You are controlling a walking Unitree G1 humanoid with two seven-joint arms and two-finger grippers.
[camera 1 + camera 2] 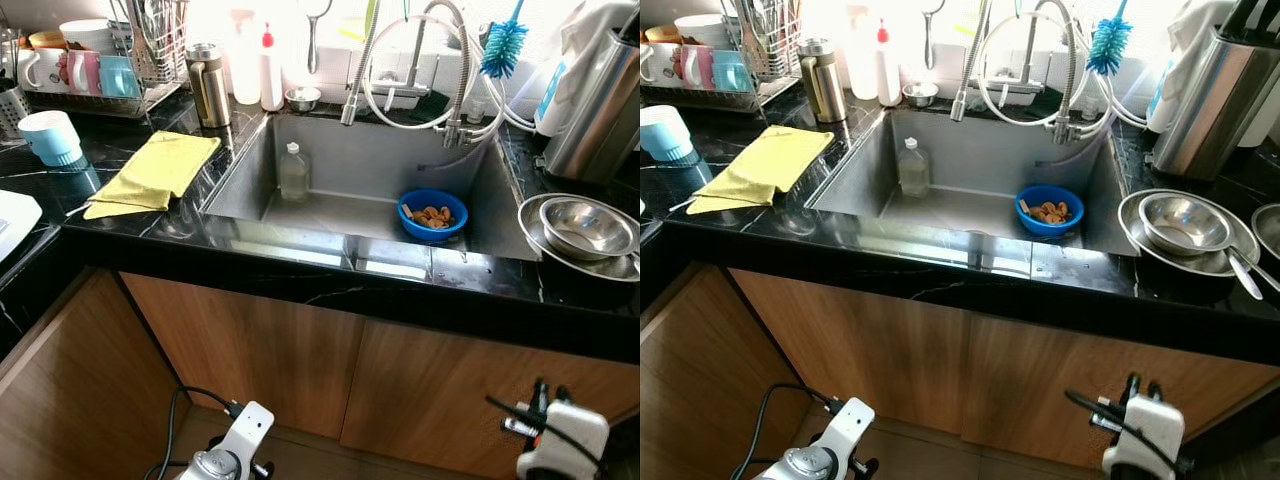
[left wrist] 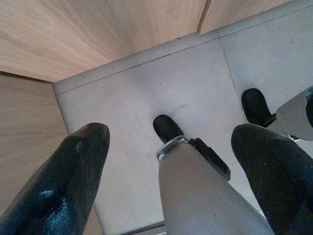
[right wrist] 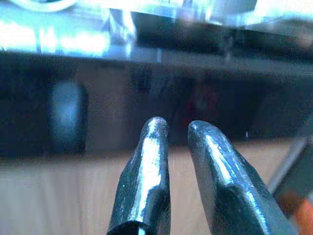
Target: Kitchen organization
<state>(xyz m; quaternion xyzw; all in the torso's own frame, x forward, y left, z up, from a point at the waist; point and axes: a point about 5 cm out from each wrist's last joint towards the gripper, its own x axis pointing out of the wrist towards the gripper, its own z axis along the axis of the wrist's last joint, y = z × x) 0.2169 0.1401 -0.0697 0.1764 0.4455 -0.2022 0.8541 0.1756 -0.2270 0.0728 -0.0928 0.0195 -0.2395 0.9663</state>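
A: Starting at our left, what do we have on the black marble counter [image 1: 300,265]?

B: A dish rack [image 1: 110,60] at the back with mugs in it, a pale blue cup [image 1: 50,137] standing upside down nearer us, then a yellow cloth [image 1: 155,172] lying flat just beside the sink's left edge. A steel flask [image 1: 208,84] stands upright at the back corner, with a white bottle [image 1: 271,68] next to it.

A: And the sink [image 1: 350,160] itself?

B: A clear bottle [image 1: 294,172] stands upright on its left side. A blue bowl [image 1: 433,214] holding brownish scraps sits well apart from it, in the right front corner. The spring faucet [image 1: 440,70] arches over the back, and a blue brush [image 1: 503,45] hangs near it.

A: Further right?

B: Nested steel bowls [image 1: 585,230] rest on the counter, with a steel canister [image 1: 595,105] behind them.

A: Where are our arms?

B: Both low, in front of the wooden cabinet doors [image 1: 300,360]. Our left gripper [image 2: 166,161] points down at the pale floor [image 2: 146,98], fingers spread wide, holding nothing. Our right gripper [image 3: 177,128] faces the counter edge, its fingers nearly together with a narrow gap, pinching nothing.
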